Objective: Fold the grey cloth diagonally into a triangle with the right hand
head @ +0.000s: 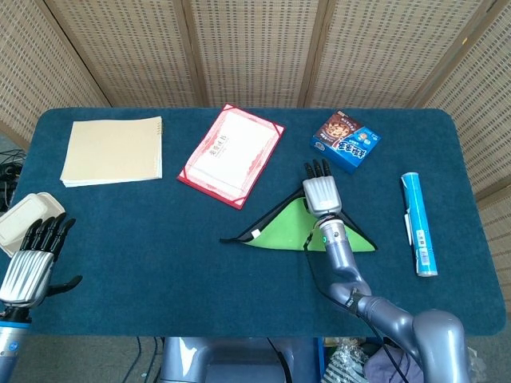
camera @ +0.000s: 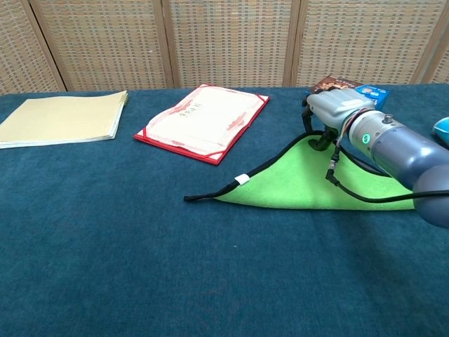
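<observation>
- Woven wicker screens (head: 255,48) back a dark blue felt table (head: 160,263).
- Grey cloth with green lining (head: 283,233) lies folded in a triangle, right of centre.
- Right hand (head: 320,193) rests at its far corner, fingers half curled; grip cannot be made out.
- Left hand (head: 30,263) hovers open, holding nothing, at the table's left edge.

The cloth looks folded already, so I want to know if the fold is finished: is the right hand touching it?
Touching. In the chest view the right hand has its fingertips down on the top corner of the cloth, with no gap visible.
</observation>
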Tool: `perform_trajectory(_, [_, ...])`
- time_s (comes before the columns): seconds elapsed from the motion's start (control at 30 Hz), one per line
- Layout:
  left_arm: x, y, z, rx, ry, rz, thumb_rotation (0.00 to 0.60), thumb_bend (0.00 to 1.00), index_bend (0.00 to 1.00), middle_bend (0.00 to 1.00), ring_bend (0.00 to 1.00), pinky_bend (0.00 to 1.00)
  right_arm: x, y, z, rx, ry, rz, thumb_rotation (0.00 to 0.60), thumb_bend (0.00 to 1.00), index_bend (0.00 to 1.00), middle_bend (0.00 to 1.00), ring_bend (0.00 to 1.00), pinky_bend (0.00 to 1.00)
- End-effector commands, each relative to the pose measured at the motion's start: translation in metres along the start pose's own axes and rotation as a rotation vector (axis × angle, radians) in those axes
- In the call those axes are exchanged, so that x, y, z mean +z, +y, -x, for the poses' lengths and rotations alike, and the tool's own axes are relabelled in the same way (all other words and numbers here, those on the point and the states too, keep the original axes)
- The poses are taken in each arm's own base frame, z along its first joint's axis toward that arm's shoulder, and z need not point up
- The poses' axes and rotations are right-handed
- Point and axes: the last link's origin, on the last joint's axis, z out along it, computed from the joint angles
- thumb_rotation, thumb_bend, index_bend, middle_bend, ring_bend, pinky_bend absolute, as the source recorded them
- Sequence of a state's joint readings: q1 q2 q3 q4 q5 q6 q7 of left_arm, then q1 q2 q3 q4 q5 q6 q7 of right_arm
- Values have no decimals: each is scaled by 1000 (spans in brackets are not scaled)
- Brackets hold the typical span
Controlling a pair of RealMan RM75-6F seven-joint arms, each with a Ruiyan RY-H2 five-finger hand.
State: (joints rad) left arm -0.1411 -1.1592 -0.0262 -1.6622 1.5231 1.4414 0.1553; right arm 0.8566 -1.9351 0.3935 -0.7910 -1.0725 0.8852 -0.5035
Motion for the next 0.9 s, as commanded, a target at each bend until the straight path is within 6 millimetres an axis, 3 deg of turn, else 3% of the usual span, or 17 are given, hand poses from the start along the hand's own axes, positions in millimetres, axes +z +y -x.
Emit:
perform_trajectory(0.03, [0, 0, 0, 1, 0, 0, 600, 118, 0, 0, 0, 0, 2, -1, 2, -2, -4, -2, 600, 545, 627, 142, 0, 0])
perform_trajectory(0.9, [0, 1, 0, 2, -1, 0, 600, 118, 0, 0, 0, 0, 12, 3, 5, -13, -16, 6, 600, 546, 628, 139, 0, 0])
